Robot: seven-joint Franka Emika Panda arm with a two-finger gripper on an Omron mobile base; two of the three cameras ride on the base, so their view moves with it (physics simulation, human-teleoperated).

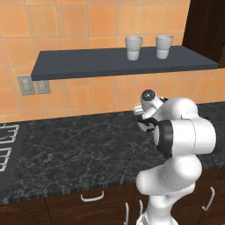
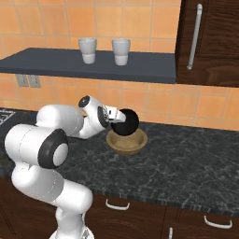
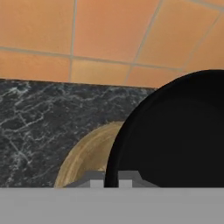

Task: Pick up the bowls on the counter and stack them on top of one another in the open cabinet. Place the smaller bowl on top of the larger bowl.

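The fingers (image 3: 111,178) were closed on the rim of the small black bowl (image 2: 124,122), one grey tip on each side of the thin dark edge in the hand view. The black bowl (image 3: 175,135) hung tipped on its side, its glossy hollow facing the hand camera, and it was lifted clear of the counter (image 2: 186,154). Directly beneath it sat the wide tan-brown wooden bowl (image 2: 127,142), upright on the black marbled stone, with its thick rim (image 3: 83,157) curving out from behind the black bowl; whether the two bowls touched could not be told. In the right base view the white arm (image 2: 60,126) reached from the lower left across to the bowls, and in the left base view the arm's bulk (image 1: 180,132) hid both of them. Behind the counter ran orange wall tiles (image 3: 87,35). Above, the long dark slate-grey shelf (image 2: 93,65) carried two white-grey cups (image 2: 87,50) (image 2: 121,51) standing side by side, well apart from the bowls. A dark brown cabinet door (image 2: 210,42) with a silver handle stood at the shelf's right end, and brown drawers (image 2: 140,214) with silver handles sat below the counter.
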